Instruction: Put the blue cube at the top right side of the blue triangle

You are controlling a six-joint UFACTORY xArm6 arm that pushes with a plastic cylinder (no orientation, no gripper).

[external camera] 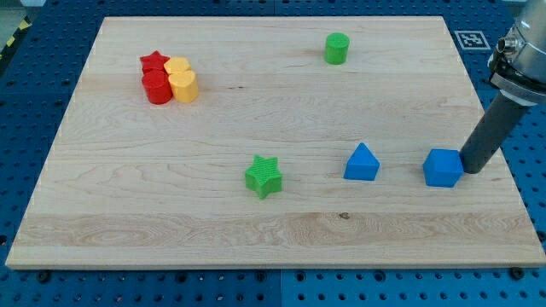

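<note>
The blue cube [443,167] sits on the wooden board near the view's right edge. The blue triangle [362,162] lies to its left, about a block's width away, at nearly the same height in the view. My tip [470,170] is at the cube's right side, touching or almost touching it. The dark rod rises from there toward the view's upper right.
A green star [264,176] lies left of the triangle. A green cylinder [337,48] stands near the view's top. At the upper left a red star [153,62], a red cylinder [158,87] and two yellow blocks [182,79] are clustered. The board's right edge [499,162] is close to my tip.
</note>
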